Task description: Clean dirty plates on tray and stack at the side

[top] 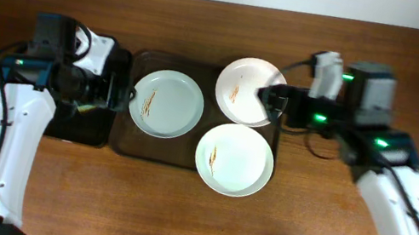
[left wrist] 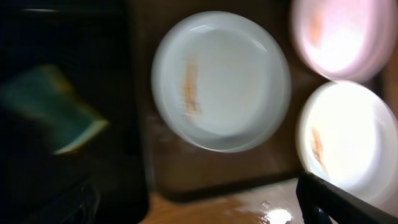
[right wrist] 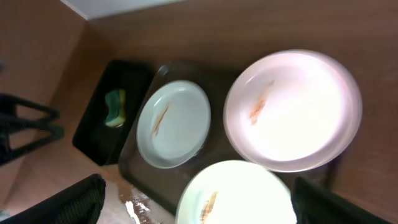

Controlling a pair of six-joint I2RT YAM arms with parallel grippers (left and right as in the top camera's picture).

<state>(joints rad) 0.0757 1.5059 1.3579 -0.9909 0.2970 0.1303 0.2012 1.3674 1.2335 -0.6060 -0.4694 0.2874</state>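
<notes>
Right wrist shows me a sponge (right wrist: 114, 107) in the black tray (right wrist: 93, 134); overhead I can't make it out. Left end effector (top: 116, 92) and right end effector (top: 273, 101) gape empty.

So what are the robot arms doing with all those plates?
They are about to clean up. A brown tray holds a left plate, a back right plate and a front plate, each with a brownish smear. The left hand hovers beside the left plate, above a small black tray with a sponge in it. The right hand is high above the back right plate's edge. Both hands look empty, and nothing is stacked yet.
</notes>
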